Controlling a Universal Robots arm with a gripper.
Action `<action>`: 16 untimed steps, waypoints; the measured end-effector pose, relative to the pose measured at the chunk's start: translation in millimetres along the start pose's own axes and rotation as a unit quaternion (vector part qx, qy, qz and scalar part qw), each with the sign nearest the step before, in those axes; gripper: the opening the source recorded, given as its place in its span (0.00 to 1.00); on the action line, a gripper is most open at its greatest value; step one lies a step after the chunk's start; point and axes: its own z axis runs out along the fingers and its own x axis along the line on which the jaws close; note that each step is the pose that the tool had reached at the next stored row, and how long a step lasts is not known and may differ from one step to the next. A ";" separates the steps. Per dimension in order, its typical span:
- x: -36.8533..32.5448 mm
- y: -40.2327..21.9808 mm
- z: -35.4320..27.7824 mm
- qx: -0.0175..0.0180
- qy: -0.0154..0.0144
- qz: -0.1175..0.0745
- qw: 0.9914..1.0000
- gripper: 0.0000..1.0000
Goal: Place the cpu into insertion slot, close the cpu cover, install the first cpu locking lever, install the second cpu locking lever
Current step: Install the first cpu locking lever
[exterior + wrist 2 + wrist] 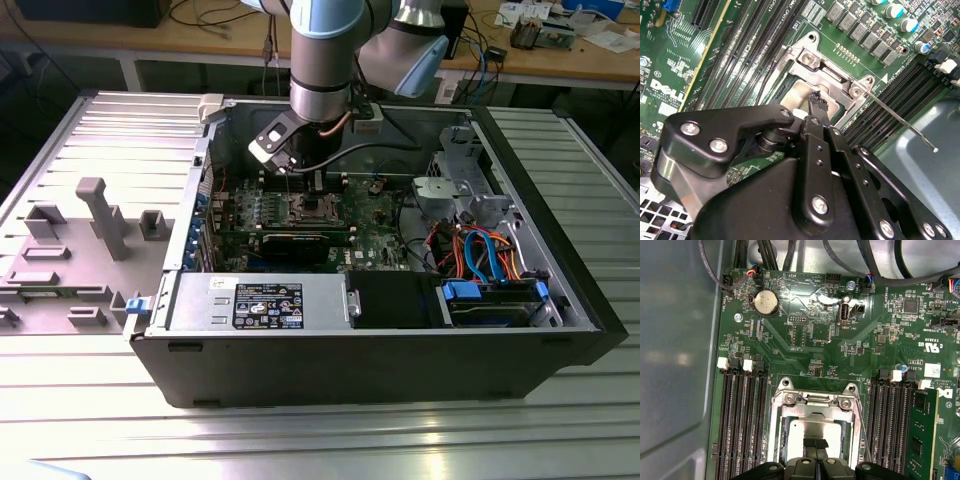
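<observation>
Ribbed grey metal tabletop (90,420) is carrying a black computer case (350,360) lying open on its side, with cluttered wooden benches behind. A robot arm is reaching down into the case.

In the first wrist view its black gripper (815,442) is showing both fingertips drawn together with nothing between them. Directly beneath the tips is lying the cpu (812,430), a small flat square chip with a dull silver top; whether they are touching cannot be told. The chip is sitting in the square silver-rimmed insertion slot (776,435) on the green circuit board (805,340). The thin silver frame-shaped cpu cover (812,412) appears to be lying down around the chip.

In the second wrist view a thin wire locking lever (905,123) is sticking out free beside the fingers, unlatched.

Judging from this, the work is sitting at closing the cover. Doing it well probably means pressing straight down with the tips centred, keeping the frame flat and avoiding the long black memory slots (740,425) flanking the gripper.
</observation>
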 end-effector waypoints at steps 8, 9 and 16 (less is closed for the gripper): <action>0.0 0.0 -1.6 0.000 0.000 0.000 1.000 0.11; 0.0 0.0 -2.4 0.000 0.000 0.000 1.000 0.11; 0.1 0.0 -8.2 0.000 0.000 0.000 1.000 0.11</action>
